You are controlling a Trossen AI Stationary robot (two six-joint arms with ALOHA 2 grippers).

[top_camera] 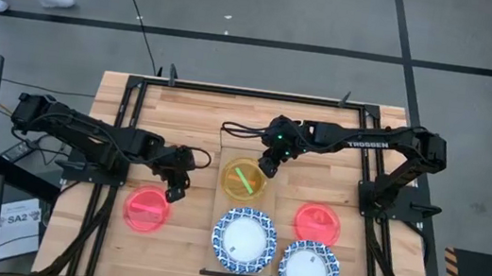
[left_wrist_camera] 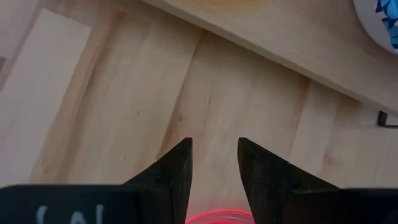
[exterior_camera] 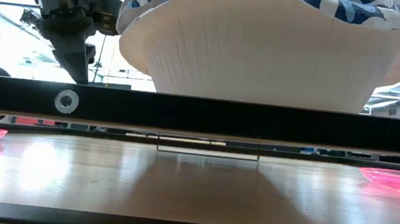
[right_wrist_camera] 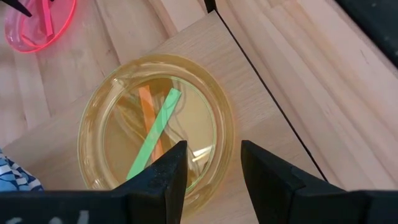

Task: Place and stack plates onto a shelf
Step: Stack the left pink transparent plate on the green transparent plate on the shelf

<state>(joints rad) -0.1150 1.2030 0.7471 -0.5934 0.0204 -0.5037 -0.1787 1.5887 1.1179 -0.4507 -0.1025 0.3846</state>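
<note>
Where pale wood shelf (top_camera: 242,204) lies, round translucent yellow plate (top_camera: 245,180), scalloped blue-rimmed plate (top_camera: 243,241)

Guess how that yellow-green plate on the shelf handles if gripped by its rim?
The yellow-green plate looks translucent and glossy, so probably rigid plastic, light and a bit slippery. It holds a green stick and an orange one, so all three may lift together. The right gripper hovers open at its rim.

Low view mostly blocked by a blue-rimmed white round plate (exterior_camera: 265,45) and a black frame bar (exterior_camera: 199,116), red-pink plate (left_wrist_camera: 214,218) cut off at the edge between the left claw (left_wrist_camera: 214,171) fingers, blue-patterned plate (right_wrist_camera: 15,174) cropped in right wrist view.
</note>
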